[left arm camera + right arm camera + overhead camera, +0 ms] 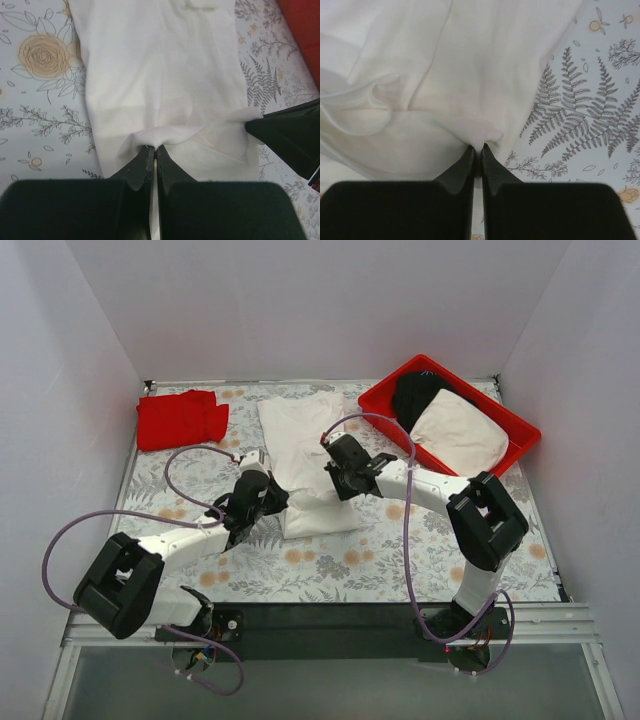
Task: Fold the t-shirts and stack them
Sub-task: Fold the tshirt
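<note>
On the floral surface the white t-shirt lies at the centre, its long axis running away from the bases. My left hand and right hand each pinch cloth on opposite sides, so I'd fold along that axis.

White link shells between blocky black joint housings on left arm and right arm. Lilac cables looping base to wrist. Matte black wedge fingers on left gripper and right gripper, tapering to narrow tips.
</note>
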